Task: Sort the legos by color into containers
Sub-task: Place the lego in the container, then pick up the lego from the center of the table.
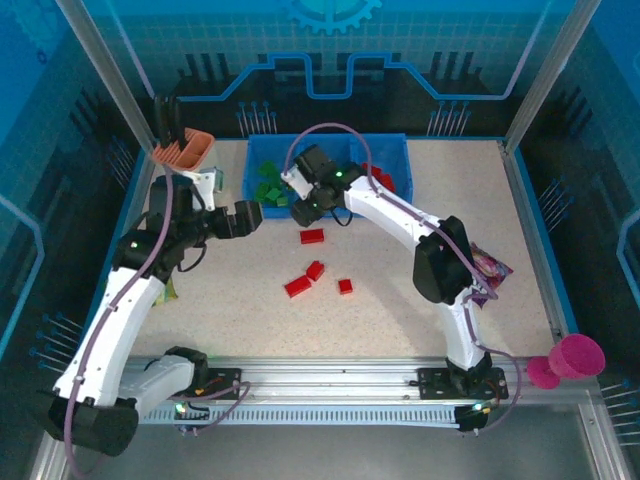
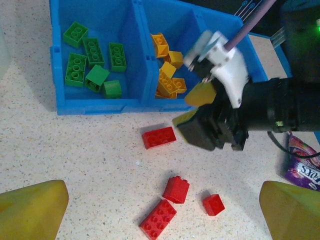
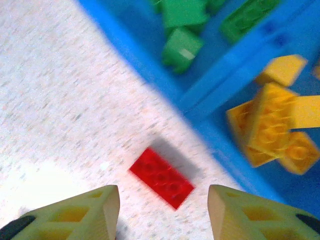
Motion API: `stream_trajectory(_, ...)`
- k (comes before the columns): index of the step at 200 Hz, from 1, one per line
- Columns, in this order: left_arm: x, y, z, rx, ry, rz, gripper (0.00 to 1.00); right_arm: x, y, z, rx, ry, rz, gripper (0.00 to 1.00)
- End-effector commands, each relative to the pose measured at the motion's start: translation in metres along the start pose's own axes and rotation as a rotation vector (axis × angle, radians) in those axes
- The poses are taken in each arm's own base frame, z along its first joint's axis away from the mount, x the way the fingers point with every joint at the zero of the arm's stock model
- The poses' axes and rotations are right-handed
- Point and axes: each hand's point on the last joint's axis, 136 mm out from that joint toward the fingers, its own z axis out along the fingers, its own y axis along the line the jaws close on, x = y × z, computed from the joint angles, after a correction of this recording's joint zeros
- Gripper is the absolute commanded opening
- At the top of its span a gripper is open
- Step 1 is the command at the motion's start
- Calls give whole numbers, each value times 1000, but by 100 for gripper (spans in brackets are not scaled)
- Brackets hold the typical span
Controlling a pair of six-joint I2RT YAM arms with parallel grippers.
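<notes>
Six green legos [image 2: 93,51] lie in the left compartment of the blue tray [image 2: 100,106]. At least five yellow legos [image 2: 167,82] are heaped in its middle compartment, partly hidden by the right arm, and four red legos lie on the table in front of the tray, the nearest red lego [image 2: 159,137] close to its front wall. The right gripper [image 3: 162,200] hangs over that brick with jaws partly apart, holding nothing. The left gripper [image 2: 162,197] is spread wide and empty off the tray's left front corner, and a sweets packet [image 2: 302,167] lies off the tray's right front.

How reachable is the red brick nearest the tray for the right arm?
Likely yes: the right gripper hangs open above that red brick, which lies flat on the table, apart from the tray, with nothing between.
</notes>
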Motion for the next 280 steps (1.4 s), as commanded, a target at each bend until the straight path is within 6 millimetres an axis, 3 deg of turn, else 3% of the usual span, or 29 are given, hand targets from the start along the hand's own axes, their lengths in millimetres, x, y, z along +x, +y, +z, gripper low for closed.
stream_trajectory(1,8,4,-11,-15,8,-24,99,19,5,-7,-93,96,-17,50)
stream_trajectory(35,8,1,-28,-4,-43,-42,99,33,19,9,-142,153,-93,51)
stream_trajectory(63,13,2,-35,-14,-46,-60,99,33,27,20,-192,138,-165,52)
stream_trajectory(100,18,5,-40,-33,-35,-62,99,39,24,42,-167,159,-328,56)
stream_trajectory(169,18,8,-34,-46,-18,-71,99,44,14,68,-109,163,-513,68)
stream_trajectory(248,15,10,-20,-50,1,-92,99,58,17,81,-143,187,-606,67)
stream_trajectory(251,15,10,-20,-49,1,-92,99,66,17,90,-158,211,-601,66)
stream_trajectory(280,17,13,-15,-55,4,-94,99,75,16,98,-169,233,-599,66)
